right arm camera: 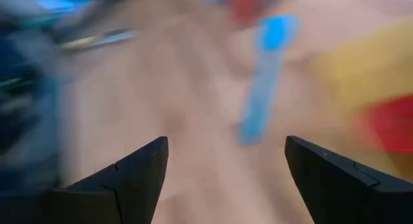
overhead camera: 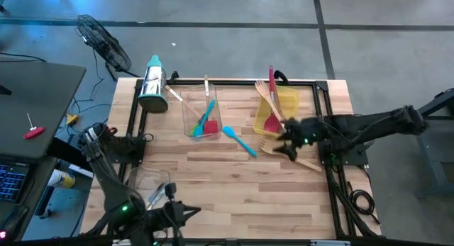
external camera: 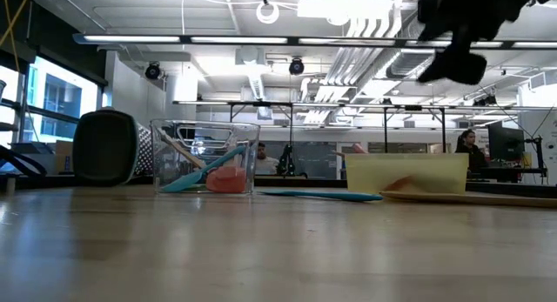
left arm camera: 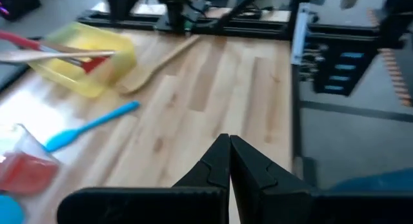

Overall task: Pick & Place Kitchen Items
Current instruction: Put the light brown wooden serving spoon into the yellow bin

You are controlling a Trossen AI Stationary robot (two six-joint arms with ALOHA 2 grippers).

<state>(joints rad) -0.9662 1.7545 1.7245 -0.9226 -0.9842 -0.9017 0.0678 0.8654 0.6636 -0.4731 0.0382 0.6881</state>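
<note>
Sorting kitchen utensils into bins, with part of the job seeming done and a few pieces still lying loose on the table.

Sitting in the clear bin [overhead camera: 201, 118] are a red spatula and a blue one, while the yellow bin [overhead camera: 278, 111] is holding a red spatula [overhead camera: 271, 120] and a wooden fork. Lying bare on the table [overhead camera: 227, 182] are a blue spatula [overhead camera: 239, 141] between the bins and a wooden spoon [overhead camera: 294, 158] beside the yellow bin. Hovering over that spoon, the right gripper [right arm camera: 226, 179] is spread wide and carrying nothing, the blue spatula lying ahead of it. Waiting at the near edge, the left gripper [left arm camera: 229, 169] is pressed closed and empty.
</note>
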